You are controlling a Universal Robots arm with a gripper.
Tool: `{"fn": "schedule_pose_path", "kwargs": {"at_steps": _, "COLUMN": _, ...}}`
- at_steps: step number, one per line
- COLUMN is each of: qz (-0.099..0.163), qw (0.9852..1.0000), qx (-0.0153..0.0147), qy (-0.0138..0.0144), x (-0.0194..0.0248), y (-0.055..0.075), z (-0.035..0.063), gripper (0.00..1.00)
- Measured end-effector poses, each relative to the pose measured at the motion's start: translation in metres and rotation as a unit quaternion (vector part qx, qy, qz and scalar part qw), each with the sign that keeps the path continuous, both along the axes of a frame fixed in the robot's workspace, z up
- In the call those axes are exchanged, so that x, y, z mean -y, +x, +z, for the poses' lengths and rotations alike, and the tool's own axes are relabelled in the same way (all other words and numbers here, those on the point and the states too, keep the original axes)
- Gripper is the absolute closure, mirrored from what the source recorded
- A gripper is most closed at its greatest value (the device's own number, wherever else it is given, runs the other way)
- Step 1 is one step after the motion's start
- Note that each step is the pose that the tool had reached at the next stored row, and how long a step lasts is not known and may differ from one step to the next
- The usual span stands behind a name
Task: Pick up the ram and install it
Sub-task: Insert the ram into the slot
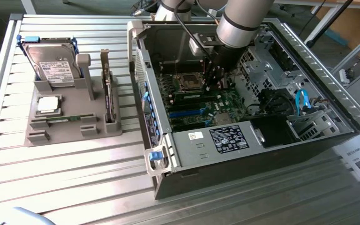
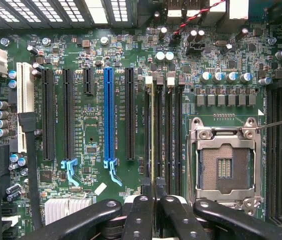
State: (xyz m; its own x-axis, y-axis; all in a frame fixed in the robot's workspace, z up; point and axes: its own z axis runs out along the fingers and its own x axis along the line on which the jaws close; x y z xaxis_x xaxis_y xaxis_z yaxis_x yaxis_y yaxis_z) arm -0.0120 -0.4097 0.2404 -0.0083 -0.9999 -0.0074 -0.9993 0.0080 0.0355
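Observation:
The ram [image 2: 153,130] is a thin green stick seen edge-on, lying along the first memory slot beside the other black memory slots [image 2: 173,135] on the motherboard. My gripper [image 2: 154,192] is shut on its near end, with the two black fingers [image 2: 141,212] pressed close on either side of it. In the exterior view the arm reaches down into the open computer case [image 1: 305,56], and the gripper [image 1: 216,83] sits just over the board beside the CPU socket [image 1: 189,83]. I cannot tell how deep the stick sits in the slot.
The open CPU socket [image 2: 226,165] with its metal frame lies close beside the memory slots, and a blue card slot [image 2: 109,117] lies on the other side. Case walls, a power supply [image 1: 227,138] and cables [image 1: 302,101] hem the arm in. A grey holder [image 1: 55,131] carries a hard drive [image 1: 54,65], a CPU chip [image 1: 47,104] and an expansion card [image 1: 108,89].

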Motion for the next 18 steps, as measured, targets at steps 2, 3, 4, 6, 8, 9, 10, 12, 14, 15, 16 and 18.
{"fn": "schedule_pose_path", "kwargs": {"at_steps": 2, "qz": 0.0, "qw": 1.0, "qx": 0.0, "qy": 0.0, "x": 0.0, "y": 0.0, "z": -0.0003, "gripper": 0.88}}
{"fn": "schedule_pose_path", "kwargs": {"at_steps": 3, "qz": 0.0, "qw": 1.0, "qx": 0.0, "qy": 0.0, "x": 0.0, "y": 0.0, "z": -0.0004, "gripper": 0.88}}
{"fn": "schedule_pose_path", "kwargs": {"at_steps": 4, "qz": 0.0, "qw": 1.0, "qx": 0.0, "qy": 0.0, "x": 0.0, "y": 0.0, "z": -0.0003, "gripper": 0.88}}
{"fn": "schedule_pose_path", "kwargs": {"at_steps": 6, "qz": 0.001, "qw": 1.0, "qx": 0.0, "qy": 0.0, "x": 0.0, "y": 0.0, "z": -0.0004, "gripper": 0.88}}
{"fn": "schedule_pose_path", "kwargs": {"at_steps": 8, "qz": 0.001, "qw": 1.0, "qx": 0.0, "qy": 0.0, "x": 0.0, "y": 0.0, "z": -0.0006, "gripper": 0.88}}
{"fn": "schedule_pose_path", "kwargs": {"at_steps": 9, "qz": 0.001, "qw": 1.0, "qx": 0.0, "qy": 0.0, "x": 0.0, "y": 0.0, "z": -0.0008, "gripper": 0.88}}
{"fn": "schedule_pose_path", "kwargs": {"at_steps": 10, "qz": 0.001, "qw": 1.0, "qx": 0.0, "qy": 0.0, "x": 0.0, "y": 0.0, "z": -0.001, "gripper": 0.88}}
{"fn": "schedule_pose_path", "kwargs": {"at_steps": 12, "qz": 0.001, "qw": 1.0, "qx": 0.0, "qy": 0.0, "x": 0.0, "y": 0.0, "z": -0.0014, "gripper": 0.88}}
{"fn": "schedule_pose_path", "kwargs": {"at_steps": 14, "qz": 0.001, "qw": 1.0, "qx": 0.0, "qy": 0.0, "x": 0.0, "y": 0.0, "z": -0.0018, "gripper": 0.88}}
{"fn": "schedule_pose_path", "kwargs": {"at_steps": 15, "qz": 0.001, "qw": 1.0, "qx": 0.0, "qy": 0.0, "x": 0.0, "y": 0.0, "z": -0.002, "gripper": 0.88}}
{"fn": "schedule_pose_path", "kwargs": {"at_steps": 16, "qz": 0.001, "qw": 1.0, "qx": 0.0, "qy": -0.0001, "x": 0.0, "y": 0.0, "z": -0.0021, "gripper": 0.88}}
{"fn": "schedule_pose_path", "kwargs": {"at_steps": 18, "qz": 0.001, "qw": 1.0, "qx": -0.0001, "qy": -0.0001, "x": 0.0, "y": 0.0, "z": -0.0024, "gripper": 0.88}}
